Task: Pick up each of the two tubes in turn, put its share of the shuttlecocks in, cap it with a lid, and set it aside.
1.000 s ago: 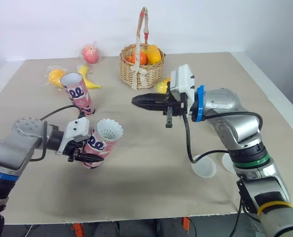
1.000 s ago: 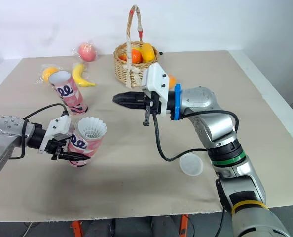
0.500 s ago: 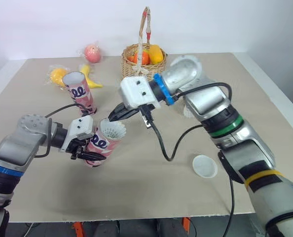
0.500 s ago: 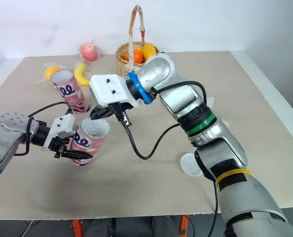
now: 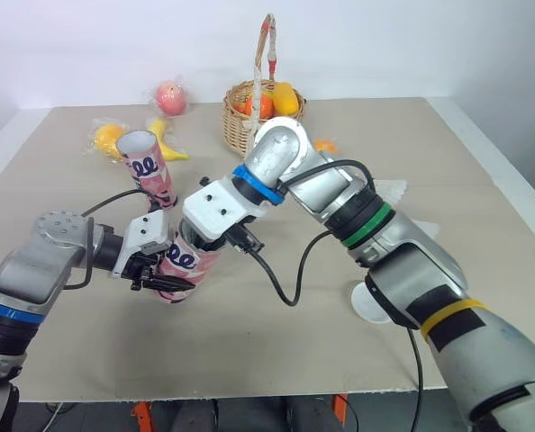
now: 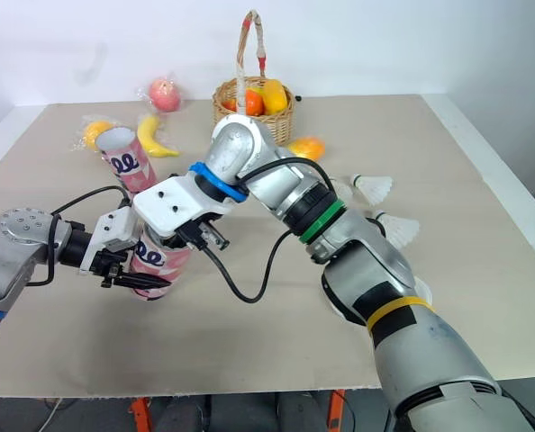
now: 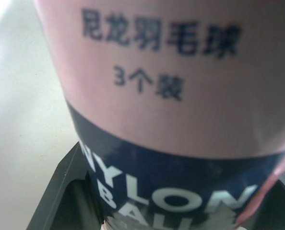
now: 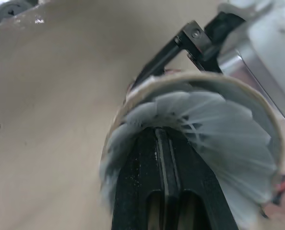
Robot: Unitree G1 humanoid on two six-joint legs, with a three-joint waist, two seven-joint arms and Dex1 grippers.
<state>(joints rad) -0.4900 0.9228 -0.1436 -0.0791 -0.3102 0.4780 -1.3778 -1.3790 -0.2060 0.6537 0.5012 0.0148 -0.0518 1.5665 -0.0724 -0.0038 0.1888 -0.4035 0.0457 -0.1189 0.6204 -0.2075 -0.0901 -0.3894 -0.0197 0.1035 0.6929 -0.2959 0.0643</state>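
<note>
Pink cardboard tube (image 5: 186, 258) tilted over beige table (image 5: 367, 135), clamped low in left gripper (image 5: 158, 275). Right gripper (image 8: 162, 140), fingers pressed together on nothing, sits inside white feathered shuttlecock (image 8: 219, 125) at tube mouth. Push along tube axis, gently, w/o crumpling skirt.

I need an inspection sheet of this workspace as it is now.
Surface: beige table, no spill seen.
Job's things: held tube tilted, shuttlecock in its mouth; second tube upright; three loose shuttlecocks; two lids.
Clutter: fruit basket, banana, bagged peach.
Grippers: left gripper shut on held tube; right gripper, jaws shut, pressed into that shuttlecock.
Cables: black cable loops from right wrist.
Surroundings: white wall.
</note>
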